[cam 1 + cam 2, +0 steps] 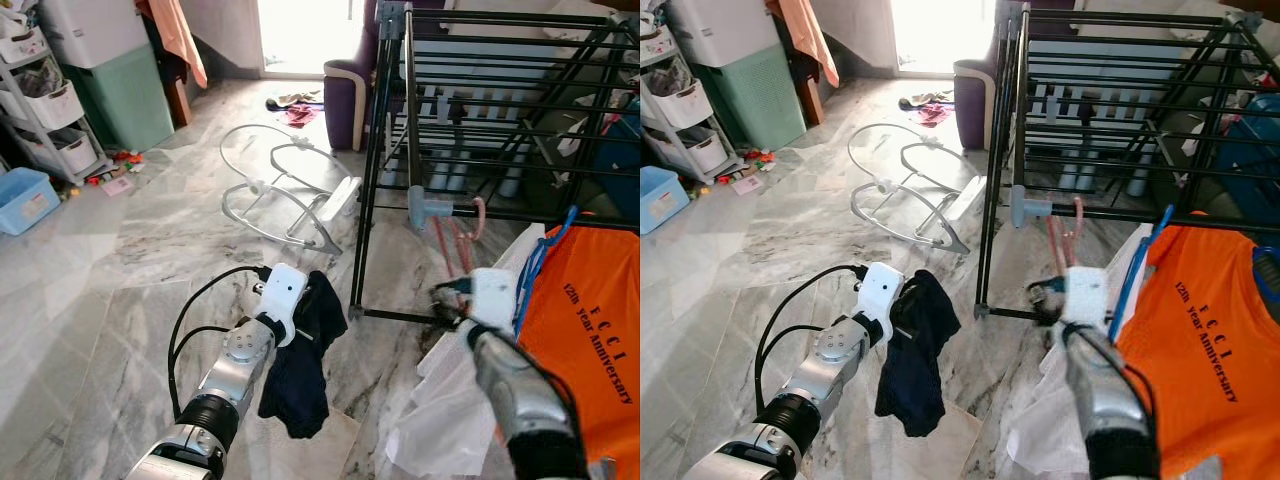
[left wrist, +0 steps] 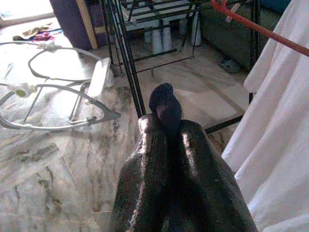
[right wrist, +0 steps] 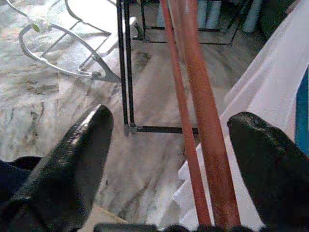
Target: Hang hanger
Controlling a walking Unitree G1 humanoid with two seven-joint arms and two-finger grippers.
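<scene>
The pink hanger [image 1: 452, 238] is already hooked over a lower rail of the black drying rack [image 1: 470, 110], its hook curling over the bar at about 1 o'clock from the right tool [image 3: 169, 159], with its reddish shafts running down toward that tool. In the right wrist view the shafts pass between the two black fingers [image 3: 72, 159], which stand wide apart, so the right tool is spread around the hanger and not gripping it; I judge this stance suits letting the hanger's weight settle on the rail before backing away. The left tool [image 2: 169, 159] sits at roughly 9 o'clock from the right one, out over the marble floor [image 1: 120, 290], its fingers pressed narrow on a dark navy garment [image 1: 300, 370] that droops below the wrist, probably kept off the floor and clear of the rack until it is wanted. A white cloth [image 1: 450, 400] and an orange shirt [image 1: 585, 350] hang at 3 o'clock beside the right arm. A white bouncer frame [image 1: 285, 190] lies on the floor at 11 o'clock, well apart from both arms. The hanging looks nearly done; what remains, by my reading, is drawing the right tool straight back without snagging the shafts.
</scene>
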